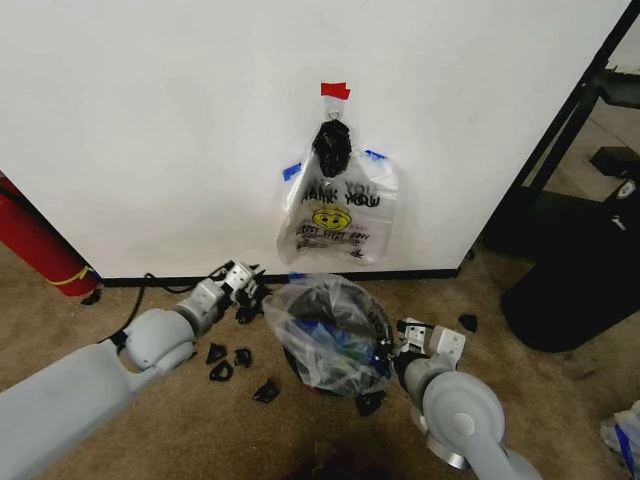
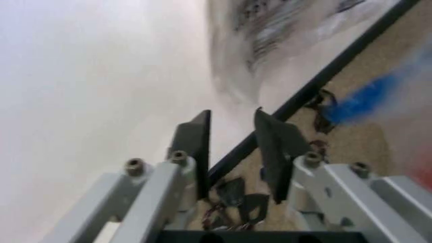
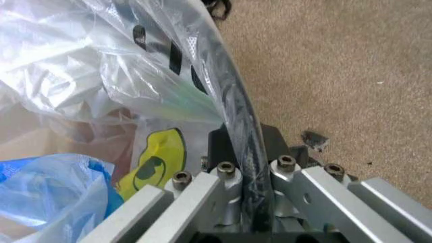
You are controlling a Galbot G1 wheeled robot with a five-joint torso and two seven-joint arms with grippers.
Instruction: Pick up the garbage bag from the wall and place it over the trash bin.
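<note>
The garbage bag [image 1: 330, 335] is draped over the trash bin [image 1: 372, 310], which sits on the carpet [image 1: 150, 420] at 6 o'clock below the bunch of bags [image 1: 338, 215] hanging on the wall [image 1: 150, 120]. The right claw [image 1: 392, 352], at the bin's 4 o'clock, is clamped tight on the bag-covered rim. The left claw [image 1: 246, 287], at the bin's 10 o'clock near the skirting, stands partly open and holds nothing
</note>
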